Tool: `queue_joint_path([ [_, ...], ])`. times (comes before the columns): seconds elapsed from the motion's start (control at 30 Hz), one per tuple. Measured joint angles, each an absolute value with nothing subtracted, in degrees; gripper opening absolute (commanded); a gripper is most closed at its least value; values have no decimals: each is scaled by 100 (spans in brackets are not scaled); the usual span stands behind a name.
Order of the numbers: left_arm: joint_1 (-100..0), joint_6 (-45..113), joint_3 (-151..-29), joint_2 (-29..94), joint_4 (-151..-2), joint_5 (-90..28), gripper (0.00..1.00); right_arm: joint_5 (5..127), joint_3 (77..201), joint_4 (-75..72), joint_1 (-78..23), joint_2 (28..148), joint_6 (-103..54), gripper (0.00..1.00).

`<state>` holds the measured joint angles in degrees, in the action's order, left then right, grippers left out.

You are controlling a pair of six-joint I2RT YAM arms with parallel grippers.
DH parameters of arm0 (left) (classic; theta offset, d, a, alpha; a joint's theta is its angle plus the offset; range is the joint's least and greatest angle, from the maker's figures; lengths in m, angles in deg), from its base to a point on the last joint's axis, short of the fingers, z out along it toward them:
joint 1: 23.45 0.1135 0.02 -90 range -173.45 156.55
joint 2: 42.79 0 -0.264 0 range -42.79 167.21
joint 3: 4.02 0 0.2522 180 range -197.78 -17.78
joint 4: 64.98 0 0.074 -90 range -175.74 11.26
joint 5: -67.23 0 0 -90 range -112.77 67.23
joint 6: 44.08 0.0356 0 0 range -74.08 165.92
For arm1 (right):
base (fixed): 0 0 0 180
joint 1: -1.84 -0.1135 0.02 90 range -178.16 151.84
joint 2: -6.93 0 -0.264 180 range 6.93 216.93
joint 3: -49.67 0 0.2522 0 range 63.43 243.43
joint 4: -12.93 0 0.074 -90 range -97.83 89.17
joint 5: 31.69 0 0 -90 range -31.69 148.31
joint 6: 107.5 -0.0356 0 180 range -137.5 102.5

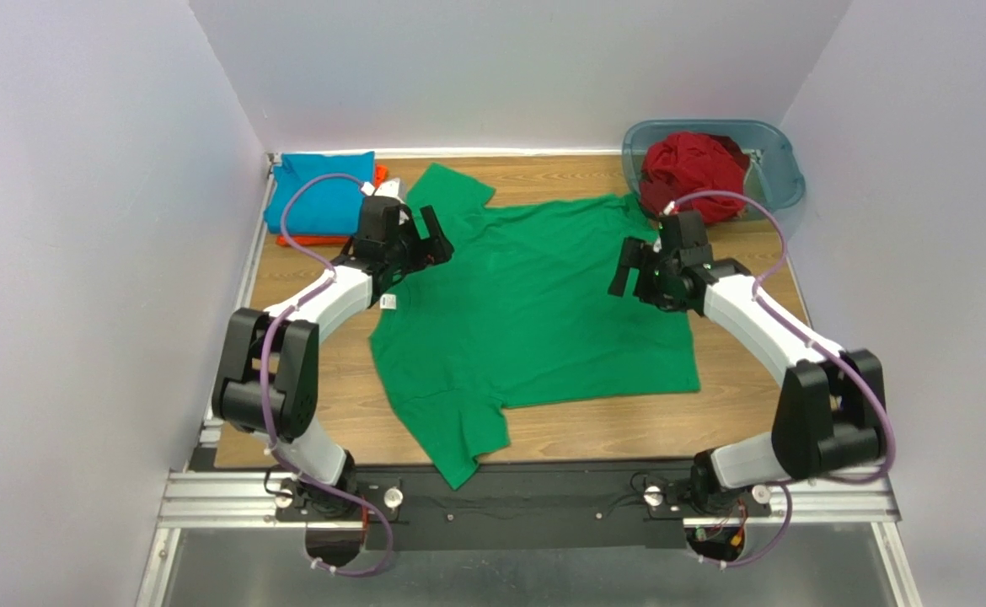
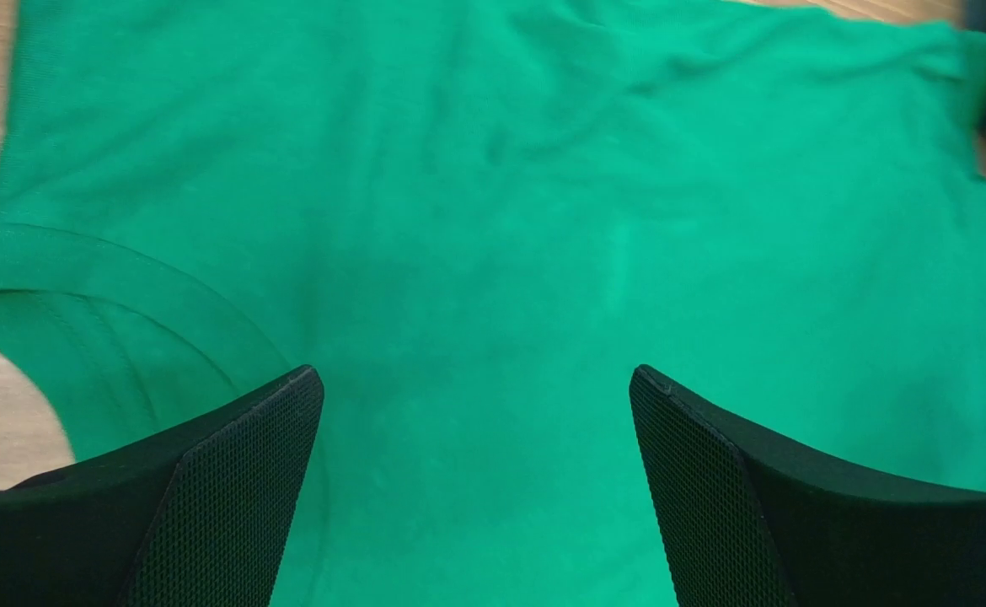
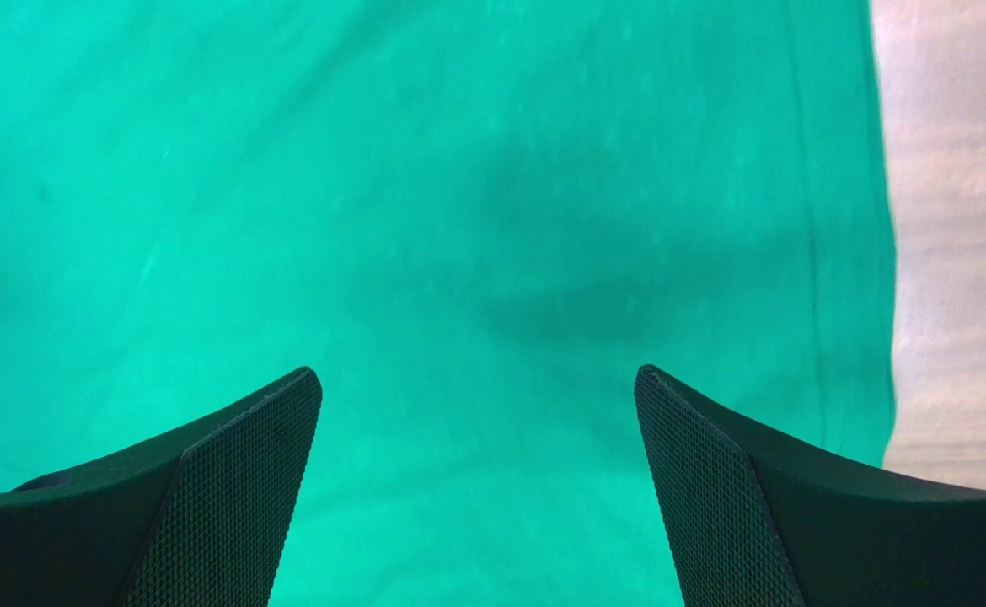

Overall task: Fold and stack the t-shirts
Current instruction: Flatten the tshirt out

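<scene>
The bright green cotton t-shirt [image 1: 536, 304] lies spread on the wooden worktop [image 1: 739, 424]. Our left fingers [image 2: 207, 506] and right fingers [image 3: 220, 506] hover released above it; we should pinch opposite edges together, folding evenly.

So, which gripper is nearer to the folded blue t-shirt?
Left. The left gripper hovers over the green t-shirt, close to the blue t-shirt; the right gripper hovers across the green one, much farther away.

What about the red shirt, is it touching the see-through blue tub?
Touching. The top view shows the dark red shirt heaped inside the tub, its cloth filling the left part and lying against the tub's wall.
</scene>
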<state>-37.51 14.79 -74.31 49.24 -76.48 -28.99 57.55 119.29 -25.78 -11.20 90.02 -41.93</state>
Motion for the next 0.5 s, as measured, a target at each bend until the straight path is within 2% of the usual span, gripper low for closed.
queue_joint_path([
  [0.27, -3594, 1505, -8384, 6032, -7659, -2582, 98, 6081, 11109, -2624, -1122, 7894, -4197, 100],
  [0.5, -3417, 1549, -9271, 7084, -7921, -2534, 98, 6063, 10923, -2761, -1122, 7207, -4208, 100],
])
